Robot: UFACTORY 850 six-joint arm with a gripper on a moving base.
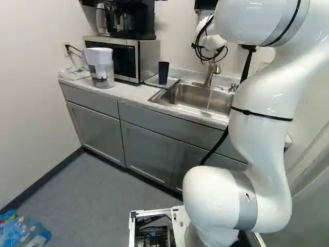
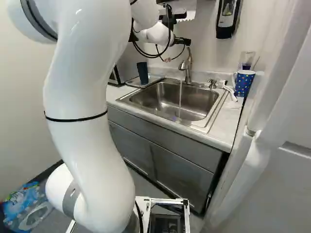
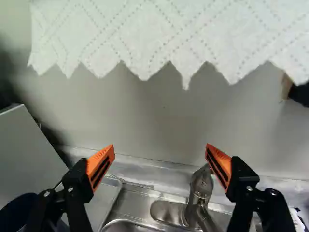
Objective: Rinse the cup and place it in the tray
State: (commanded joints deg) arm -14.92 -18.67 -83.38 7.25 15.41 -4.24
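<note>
The sink (image 2: 158, 103) fills the middle of the right base view, water running into it; the tray (image 2: 154, 79) adjoins, upper left. Only the left base view shows the pitcher (image 1: 101, 68), upper left. The claw (image 2: 182, 41) gapes wide, gripping nothing. Only the right base view shows the spotted mug (image 2: 244, 83), right. The dark cup (image 2: 142, 73) stands upright on the tray.

Your arm (image 1: 259, 149) is glossy white, with grey bands (image 1: 245, 200), slim black straps (image 2: 77, 119) and looping black cables (image 1: 197, 45). Its black fingers (image 3: 241, 180) bear screws and grooved orange pads (image 3: 99, 166).
</note>
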